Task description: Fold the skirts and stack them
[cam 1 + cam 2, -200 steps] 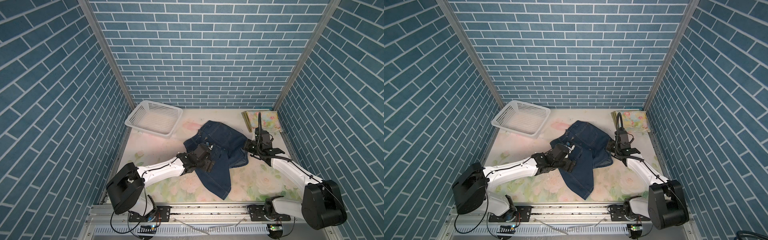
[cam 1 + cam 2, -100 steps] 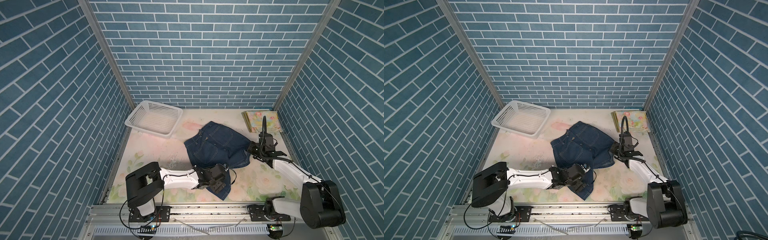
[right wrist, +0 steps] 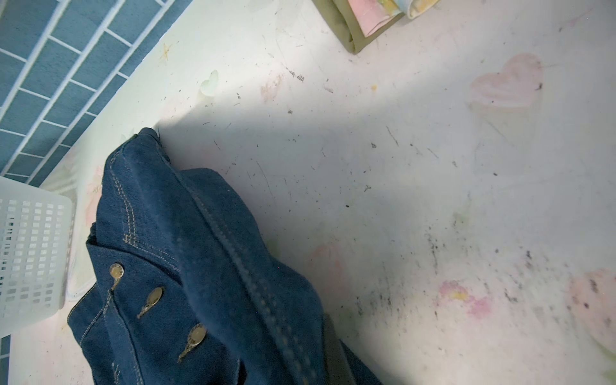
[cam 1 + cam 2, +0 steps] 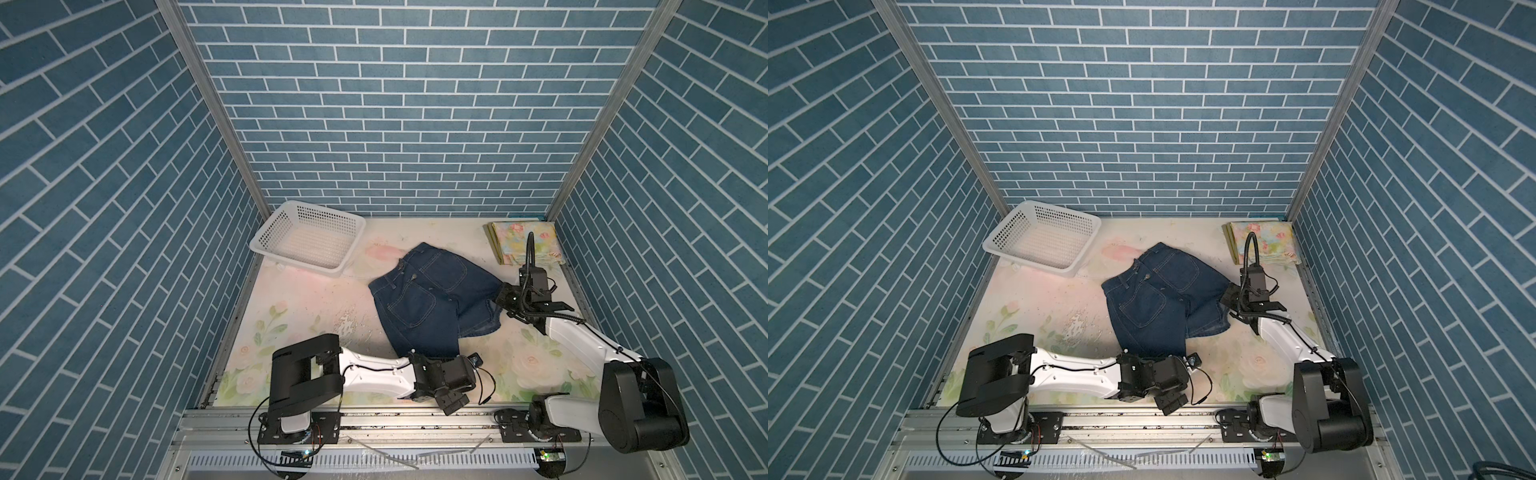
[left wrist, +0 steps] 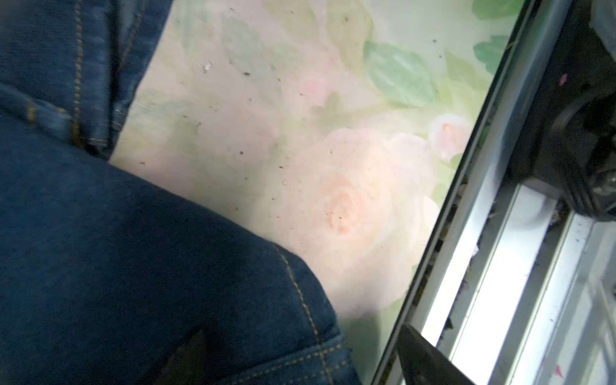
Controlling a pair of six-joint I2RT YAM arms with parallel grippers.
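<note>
The dark blue denim skirt (image 4: 432,303) (image 4: 1163,299) lies spread in the middle of the flowered table, buttons showing in the right wrist view (image 3: 186,253). My right gripper (image 4: 505,297) (image 4: 1229,299) (image 3: 320,366) is shut on its right edge, which rises to the jaws. My left gripper (image 4: 457,386) (image 4: 1177,380) (image 5: 310,363) stands open, low at the front edge, with the skirt's near hem corner (image 5: 300,316) between its fingers. The floral skirt (image 4: 523,241) (image 4: 1262,241) lies folded at the back right on the olive-green skirt (image 3: 353,36).
A white perforated basket (image 4: 307,245) (image 4: 1042,241) (image 3: 30,260) stands at the back left, tilted against the wall. The metal front rail (image 4: 374,415) (image 5: 483,233) runs just beside my left gripper. Brick-patterned walls close three sides.
My left gripper has come off the skirt's middle and drawn back to its near hem at the front edge. The right gripper has kept hold of the skirt's edge, moving only a little.
</note>
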